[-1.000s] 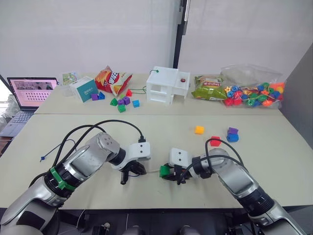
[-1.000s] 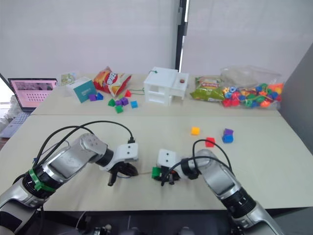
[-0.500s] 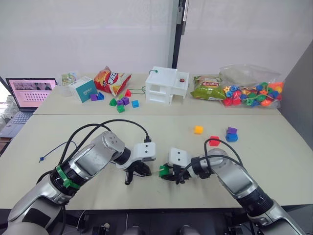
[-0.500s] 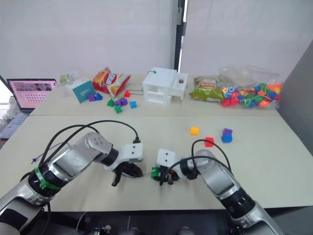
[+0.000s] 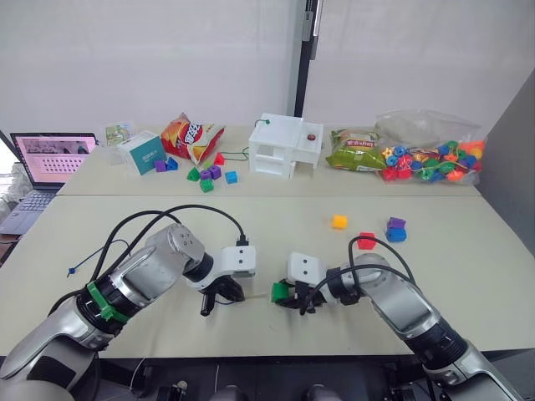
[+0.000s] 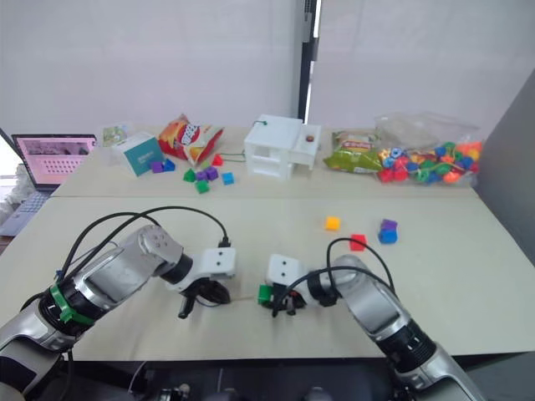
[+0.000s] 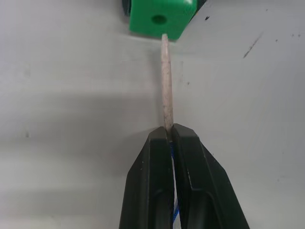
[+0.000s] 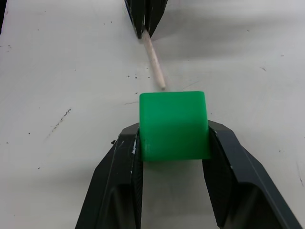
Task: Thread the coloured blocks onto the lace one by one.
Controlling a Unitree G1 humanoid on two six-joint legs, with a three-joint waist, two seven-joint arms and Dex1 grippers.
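Note:
My right gripper (image 8: 174, 136) is shut on the green block (image 8: 174, 125) low over the near table, with the block's hole facing my left gripper. The left gripper (image 7: 171, 130) is shut on the lace just behind its stiff pale tip (image 7: 165, 81). That tip points at the green block (image 7: 161, 16), and its end sits just short of the block's face. The lace's thin blue string trails left to a knotted end (image 5: 71, 271). Off to the right lie the yellow block (image 5: 339, 221), red block (image 5: 367, 241), purple block (image 5: 397, 223) and blue block (image 5: 398, 235).
On the far table stand a white toy house (image 5: 287, 145), a chip bag (image 5: 192, 135), a teal box (image 5: 146, 152), several small pieces (image 5: 209, 175), a green snack bag (image 5: 355, 150) and a clear bag of beads (image 5: 430, 159). A laptop (image 5: 50, 159) is at far left.
The left gripper pushed right towards the green block with the lace tip, then drew back a little to the left. The right gripper and green block stayed put.

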